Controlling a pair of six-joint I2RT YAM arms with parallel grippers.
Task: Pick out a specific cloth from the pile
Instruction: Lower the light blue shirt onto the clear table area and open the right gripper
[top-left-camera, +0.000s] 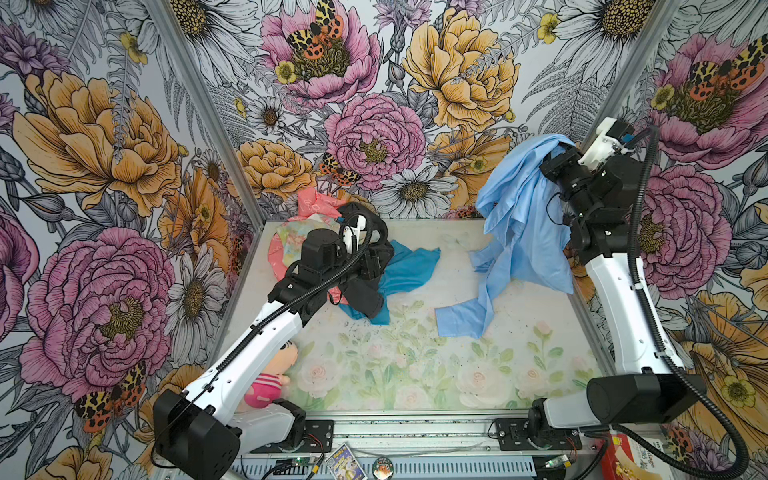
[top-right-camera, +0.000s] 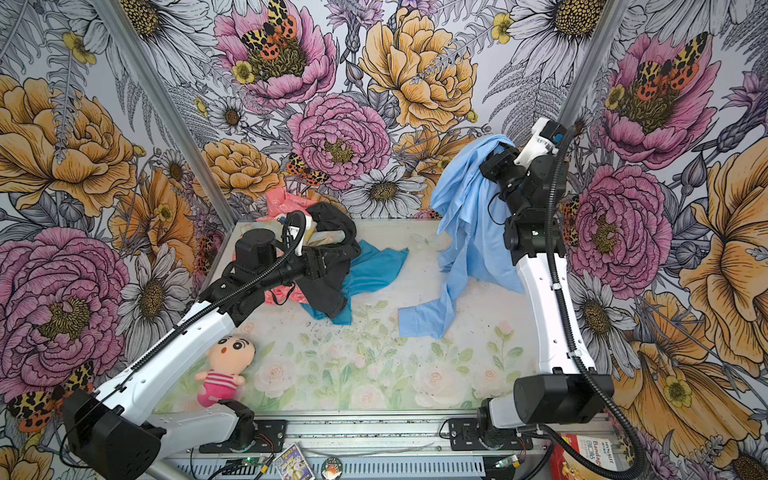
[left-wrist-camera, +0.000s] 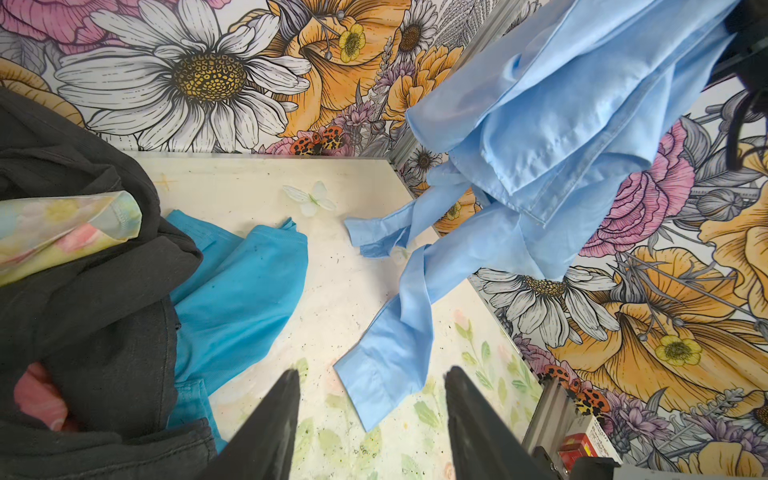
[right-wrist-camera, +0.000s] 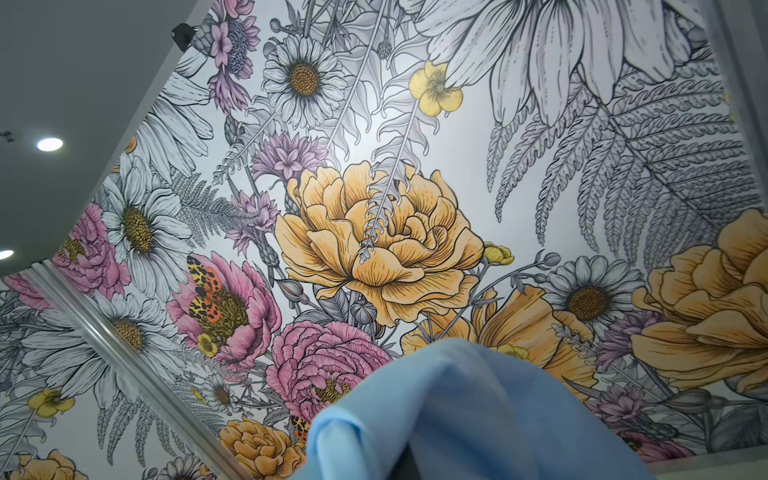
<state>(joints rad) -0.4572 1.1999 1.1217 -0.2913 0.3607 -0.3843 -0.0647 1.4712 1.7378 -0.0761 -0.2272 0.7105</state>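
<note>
1. Nearest the front, one sleeve cuff (top-left-camera: 457, 322) of the cloth (top-left-camera: 519, 216) is laid flat on the surface (top-left-camera: 415, 374). It lies to the right of the pile (top-left-camera: 357, 266) and clear of it. From the way it is folded and draped, the fabric is judged thin, light and limp, and smooth enough to slip through a weak pinch.
2. At the pile's right edge, the left hand (left-wrist-camera: 372, 371) is seen with its jaws set apart and nothing between them. The teal garment (top-left-camera: 409, 270) and the black garment (top-left-camera: 365, 291) lie beside and below it, and neither is touched by the cloth.
3. Right of the pile and farther back, a second sleeve is trailed onto the surface. A cuff, a seam or a gathered fold is judged the surest place to take hold, since a single layer would be likely to slide.
4. Farthest back and well above the pile, a bunch of the cloth is clamped in the closed right hand (top-left-camera: 556, 161). The fingertips are hidden by the folds draped over them.
5. The long axis is run steeply from the near cuff up to that far bunch. The lower end is pointed toward the front and slightly toward the pile, so most of the weight is judged to hang from one grip.
</note>
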